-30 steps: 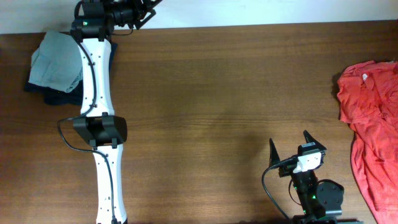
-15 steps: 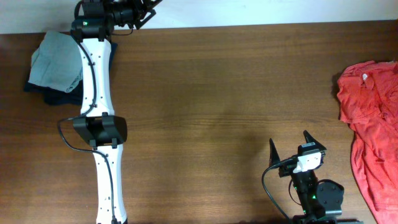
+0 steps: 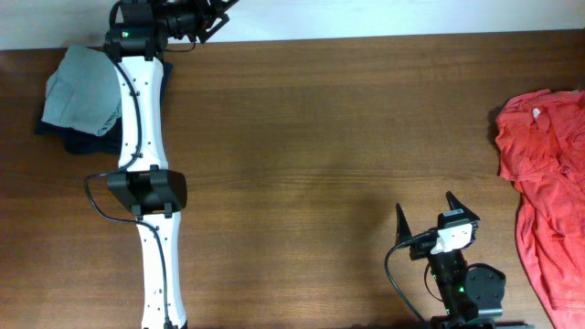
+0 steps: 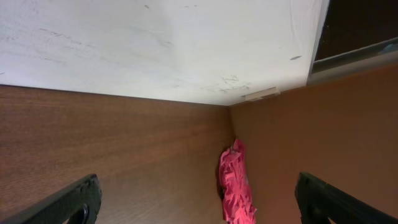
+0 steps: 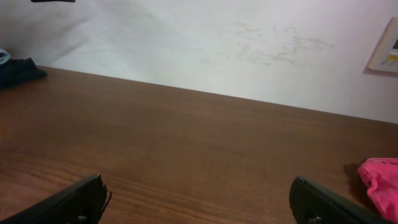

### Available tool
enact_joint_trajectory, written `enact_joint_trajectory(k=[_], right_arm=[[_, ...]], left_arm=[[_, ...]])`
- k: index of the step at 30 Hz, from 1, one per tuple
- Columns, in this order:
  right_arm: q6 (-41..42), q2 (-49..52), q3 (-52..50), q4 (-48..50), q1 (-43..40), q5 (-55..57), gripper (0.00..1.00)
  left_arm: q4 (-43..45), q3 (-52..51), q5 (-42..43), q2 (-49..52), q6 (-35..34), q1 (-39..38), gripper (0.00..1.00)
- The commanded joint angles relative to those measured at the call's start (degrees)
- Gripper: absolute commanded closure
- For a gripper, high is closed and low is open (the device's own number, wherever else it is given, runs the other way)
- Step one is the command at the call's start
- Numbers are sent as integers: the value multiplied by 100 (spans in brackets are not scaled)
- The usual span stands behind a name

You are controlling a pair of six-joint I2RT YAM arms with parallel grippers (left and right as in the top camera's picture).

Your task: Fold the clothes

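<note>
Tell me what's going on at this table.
Nothing is being handled right now. Both tools are open and empty: the left tool is up at the far edge of the table, and the right tool sits near the front. A folded grey-teal T-shirt lies on a dark navy garment at the far left corner. The red shirt lies crumpled at the right edge, not yet folded.

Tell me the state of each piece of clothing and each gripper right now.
T-shirt: looks folded, lying on the navy garment.
Navy garment: mostly covered by the T-shirt.
Red shirt: crumpled, not folded, lying apart from the others.
Left gripper: open, empty.
Right gripper: open, empty.
</note>
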Motion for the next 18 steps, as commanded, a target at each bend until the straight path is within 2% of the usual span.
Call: enact_joint_trajectory(k=[1,10,16,18], right_arm=[[13,-59,-28,-42,-42,7,1],[13,-59,-28,-39,-42,7,1],[13,-59,-28,-39,-42,7,1],[13,-59,-28,-42,-42,9,1]], left_arm=[[9,13,20,-212,50,-42,1],[-149,101,15,-354,50,-162,1],[-612,101,-7,-1200,50,-151,1],[-614,101,-459,-1508,50,-149,1]])
